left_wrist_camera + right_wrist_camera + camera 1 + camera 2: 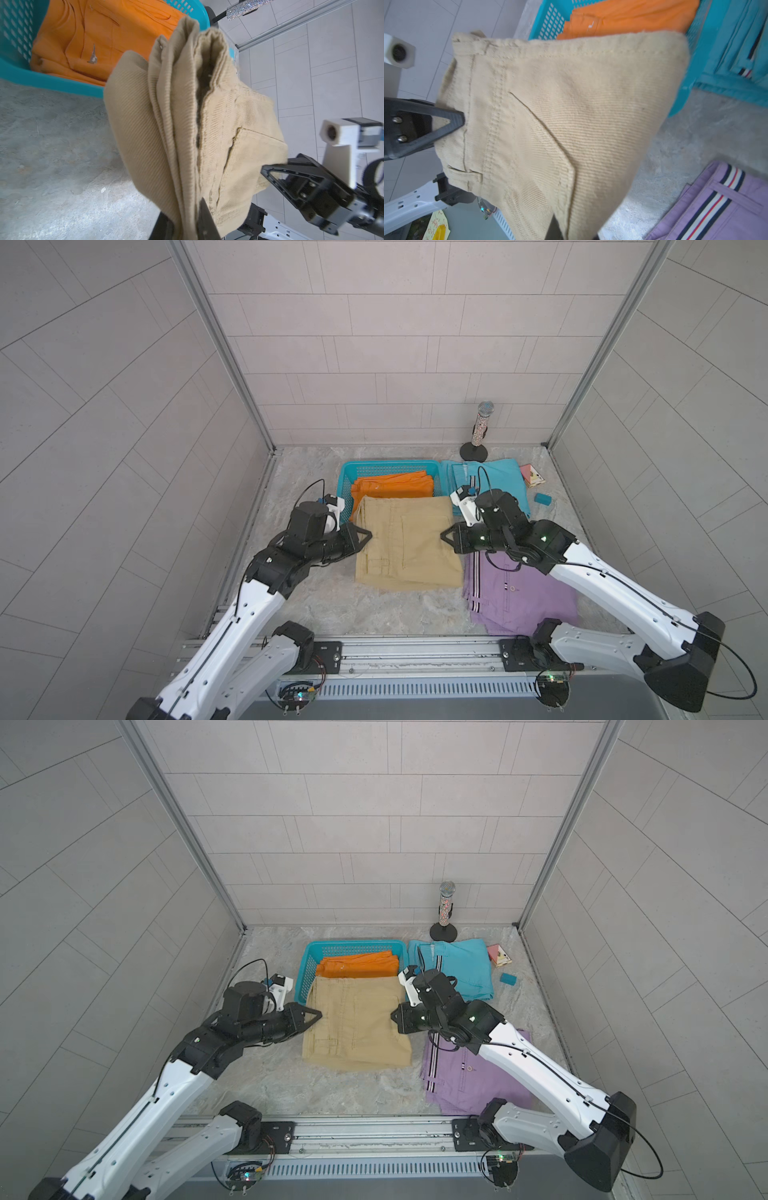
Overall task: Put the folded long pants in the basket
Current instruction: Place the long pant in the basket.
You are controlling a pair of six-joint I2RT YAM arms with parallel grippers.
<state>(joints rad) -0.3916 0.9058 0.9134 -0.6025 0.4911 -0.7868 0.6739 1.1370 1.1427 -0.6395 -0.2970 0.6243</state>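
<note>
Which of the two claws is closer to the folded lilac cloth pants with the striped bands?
Right. The right gripper clamps the edge of the folded tan cloth pants next to the lilac pants; the left gripper clamps the opposite edge, across that whole garment.

Four folded pairs of long pants were counted: one orange pair (pixel 390 487), one tan pair (pixel 407 547), one lilac pair (pixel 523 593) with striped bands, and one turquoise pair (pixel 498 477) with striped bands. There was one turquoise lattice basket (pixel 345 477). One glittery microphone (pixel 482 423) stood on one round black stand. There was one small teal block (pixel 542 499) and one pink-and-cream item (pixel 534 476), too small to identify. Two robot hands were counted: one left hand (pixel 368 536) and one right hand (pixel 444 536).
</note>
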